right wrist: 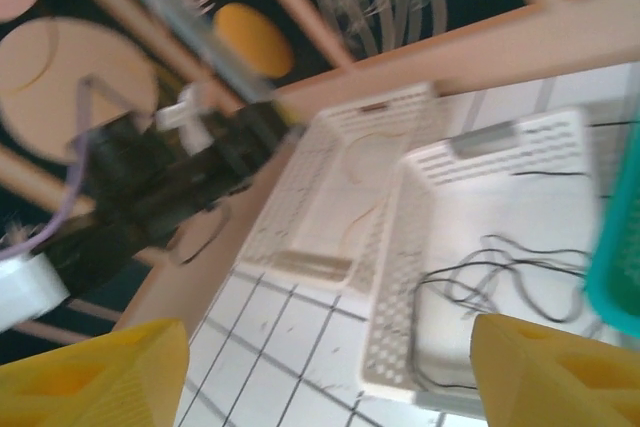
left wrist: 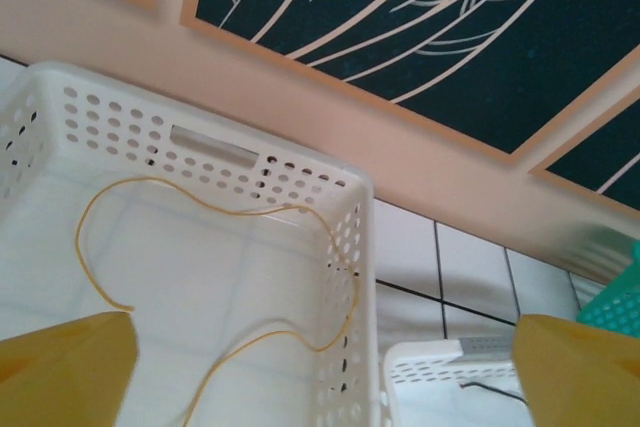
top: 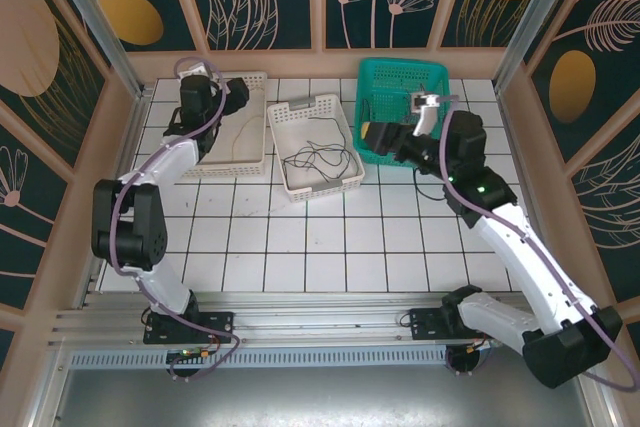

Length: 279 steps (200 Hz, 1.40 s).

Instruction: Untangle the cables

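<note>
**Both end effectors empty, tangle waiting in the middle basket**

The left end effector (left wrist: 322,319) has its fingers spread wide, holding nothing. Just ahead and below it, the yellow cable (left wrist: 210,199) lies alone in a loose loop on the floor of the left basket (left wrist: 200,137). The right end effector (right wrist: 330,325) gapes empty too. Ahead of it and lower down, the black cables (right wrist: 505,272) sprawl knotted across the middle basket (right wrist: 390,317), their long run crosswise. We judge the right arm slightly nearer. Basket walls crowd any descent, but the tiled counter (top: 300,247) beyond offers room to lay strands out.
</note>
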### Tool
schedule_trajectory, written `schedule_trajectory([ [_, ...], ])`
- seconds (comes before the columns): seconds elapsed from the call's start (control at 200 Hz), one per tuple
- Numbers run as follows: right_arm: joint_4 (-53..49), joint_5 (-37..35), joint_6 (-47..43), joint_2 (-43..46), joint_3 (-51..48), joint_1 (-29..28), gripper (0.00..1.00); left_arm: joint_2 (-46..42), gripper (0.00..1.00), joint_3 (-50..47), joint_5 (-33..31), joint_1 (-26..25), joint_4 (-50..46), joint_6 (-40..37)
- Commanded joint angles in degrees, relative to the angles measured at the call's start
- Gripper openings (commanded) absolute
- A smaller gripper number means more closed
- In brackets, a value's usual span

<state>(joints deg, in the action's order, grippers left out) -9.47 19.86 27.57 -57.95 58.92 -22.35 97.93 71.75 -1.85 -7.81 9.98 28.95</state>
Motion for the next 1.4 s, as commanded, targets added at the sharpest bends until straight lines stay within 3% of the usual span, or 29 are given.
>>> schedule_trajectory([
  [0.0,-5.93,-9.64,0.06,3.86,-3.07,5.05,0.82,-7.85,0.99,1.98,0.74,0.37,-4.92,0.59],
  [0.065,-6.16,-17.42,-1.01,6.88,-5.83,7.64,0.99,-12.14,0.98,0.45,-0.29,0.34,-6.98,1.09],
  [0.24,1.25,-39.74,-8.58,14.11,-16.47,9.97,0.99,-27.00,0.99,-11.50,-7.43,0.40,-6.35,0.06],
  [0.45,19.43,-52.22,-20.06,13.35,-29.43,12.49,0.99,-41.06,0.98,-28.59,-13.17,0.35,-4.62,-2.94],
  [0.616,34.31,-47.70,-25.62,8.57,-36.51,15.67,0.99,-46.08,0.99,-39.95,-16.61,0.35,0.31,-2.54],
  [0.731,44.70,-41.14,-25.77,4.65,-41.74,20.39,0.99,-45.33,0.98,-44.40,-15.93,0.35,3.30,-3.53],
  [0.871,53.77,-35.75,-21.58,-0.26,-46.45,25.78,0.99,-42.40,0.99,-46.94,-20.02,0.34,5.79,-3.73],
  [1.171,75.42,-31.89,-20.04,-15.35,-51.20,25.72,0.99,-35.90,0.98,-50.49,-24.27,0.34,17.49,-11.85],
  [1.321,88.60,-28.36,-21.24,-25.19,-51.88,25.77,0.99,-32.66,0.98,-52.32,-22.64,0.39,26.35,-16.97],
  [1.391,86.93,-24.35,-23.38,-28.44,-50.08,25.10,0.99,-30.69,0.98,-55.47,-24.10,0.34,34.07,-19.72],
])
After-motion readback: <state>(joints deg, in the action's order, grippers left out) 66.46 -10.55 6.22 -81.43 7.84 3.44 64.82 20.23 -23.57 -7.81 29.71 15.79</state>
